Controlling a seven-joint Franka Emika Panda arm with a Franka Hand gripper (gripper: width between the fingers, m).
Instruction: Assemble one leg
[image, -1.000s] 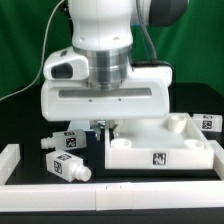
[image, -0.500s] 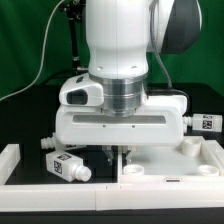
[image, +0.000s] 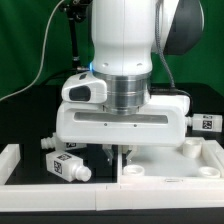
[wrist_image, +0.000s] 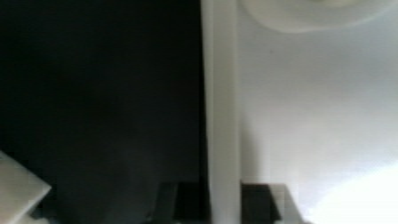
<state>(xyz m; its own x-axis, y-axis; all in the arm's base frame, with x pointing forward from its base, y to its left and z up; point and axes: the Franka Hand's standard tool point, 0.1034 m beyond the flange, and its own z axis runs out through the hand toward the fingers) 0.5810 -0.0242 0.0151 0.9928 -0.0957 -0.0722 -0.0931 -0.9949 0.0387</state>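
Observation:
My gripper (image: 118, 156) is low over the table. Its two fingers stand on either side of the left wall of the large white tabletop (image: 172, 170) and are shut on it. In the wrist view the gripper (wrist_image: 221, 205) straddles that wall, with the tabletop (wrist_image: 311, 110) on one side and a round corner hole (wrist_image: 294, 12) at its far end. One leg (image: 66, 168), a white block with tags and a peg, lies on the black table at the exterior view's left. A second leg (image: 58, 146) lies just behind it. A third leg (image: 207, 123) lies at the right.
A white rail (image: 100, 193) runs along the front of the table and a white block (image: 9, 160) stands at the exterior view's left. The robot's wide white hand body (image: 120, 122) hides the middle of the scene.
The arm has come down and forward, and the tabletop has shifted with it toward the front rail and the exterior view's right. Over the last half second little has moved.

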